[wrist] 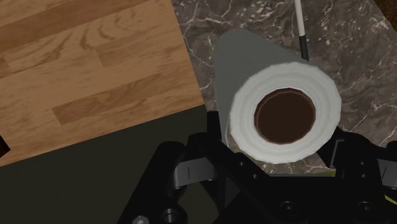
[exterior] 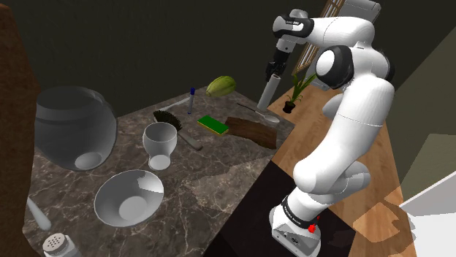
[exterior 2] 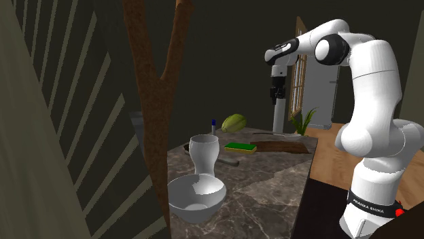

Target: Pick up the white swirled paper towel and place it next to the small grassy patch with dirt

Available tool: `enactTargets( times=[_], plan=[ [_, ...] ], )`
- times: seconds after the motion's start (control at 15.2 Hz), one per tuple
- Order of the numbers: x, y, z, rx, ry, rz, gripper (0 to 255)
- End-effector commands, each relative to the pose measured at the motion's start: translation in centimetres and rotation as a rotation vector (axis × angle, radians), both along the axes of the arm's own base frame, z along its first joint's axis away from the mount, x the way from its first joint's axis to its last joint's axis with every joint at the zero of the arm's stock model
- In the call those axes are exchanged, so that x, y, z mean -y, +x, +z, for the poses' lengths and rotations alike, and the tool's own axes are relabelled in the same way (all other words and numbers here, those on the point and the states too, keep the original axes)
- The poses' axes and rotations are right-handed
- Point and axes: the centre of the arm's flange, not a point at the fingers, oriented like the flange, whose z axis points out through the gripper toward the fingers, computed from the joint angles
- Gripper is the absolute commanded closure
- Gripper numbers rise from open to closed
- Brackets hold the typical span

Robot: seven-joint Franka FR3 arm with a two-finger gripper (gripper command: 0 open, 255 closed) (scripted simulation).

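Observation:
My gripper [exterior: 277, 68] is shut on a white paper towel roll [exterior: 268, 89], clasping its upper end. The roll hangs slightly tilted over the far corner of the dark marble counter [exterior: 219, 175]; I cannot tell whether its lower end touches the surface. In the wrist view the roll [wrist: 283, 114] shows its brown core between my black fingers [wrist: 213, 137]. The small grassy tuft in dark dirt [exterior: 294, 93] stands off the counter, on the wooden floor beyond it. From the second exterior view, the gripper [exterior 2: 276, 85] holds the roll [exterior 2: 277, 114] left of the grass [exterior 2: 302, 122].
A green sponge [exterior: 213, 125], a brown board [exterior: 252, 130] and a long-handled spoon [exterior: 264, 114] lie near the roll. Farther off are a green fruit [exterior: 221, 85], a blue pen [exterior: 191, 98], a goblet [exterior: 161, 144], a bowl [exterior: 129, 197] and a big glass bowl [exterior: 73, 128]. Wooden floor [exterior: 365, 168] lies beside the counter.

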Motion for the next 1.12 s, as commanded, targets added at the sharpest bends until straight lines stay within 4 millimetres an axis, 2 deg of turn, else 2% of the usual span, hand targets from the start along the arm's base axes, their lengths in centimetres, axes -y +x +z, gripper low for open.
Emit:
enactTargets(
  times=[0.0,0.07,0.13,0.46,0.73,1.06],
  plan=[
    [0.0,0.0,0.0,0.0,0.0,0.0,255],
    [0.0,0.0,0.0,0.0,0.0,0.0,255],
    [0.0,0.0,0.0,0.0,0.0,0.0,0],
    [0.0,0.0,0.0,0.0,0.0,0.0,0],
    [0.3,0.2,5.0,0.0,0.0,0.0,0],
    [0.3,0.2,5.0,0.0,0.0,0.0,0]
  ],
)
